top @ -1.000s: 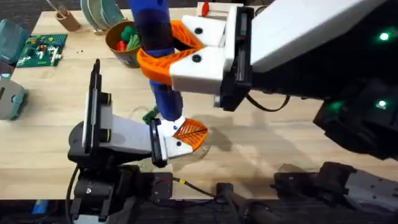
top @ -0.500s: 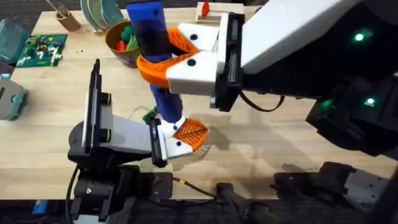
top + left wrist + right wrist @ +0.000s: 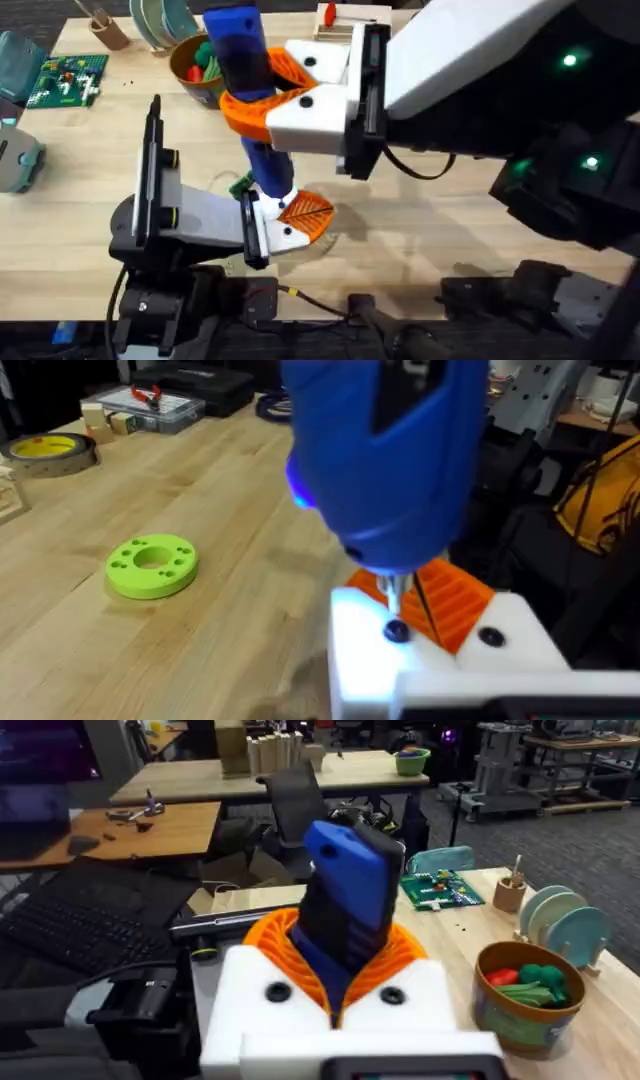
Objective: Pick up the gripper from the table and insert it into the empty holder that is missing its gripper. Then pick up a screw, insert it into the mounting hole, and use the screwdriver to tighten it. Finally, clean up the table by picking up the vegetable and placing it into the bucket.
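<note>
Screwdriver bit meets holder screw, green disc nearby.

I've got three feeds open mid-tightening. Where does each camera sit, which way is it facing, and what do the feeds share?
Overhead: above the arm bases, looking down and forward; the right gripper clamps the bright blue pen-shaped screwdriver over the white angular holder.
Left wrist: on the left arm, facing the metal bit on a screw, beside a lime green ring disc.
Right wrist: behind its white fingers, facing the blue screwdriver.
Shared: the screwdriver.

A wooden table bears a bucket and a green ring disc.
</note>
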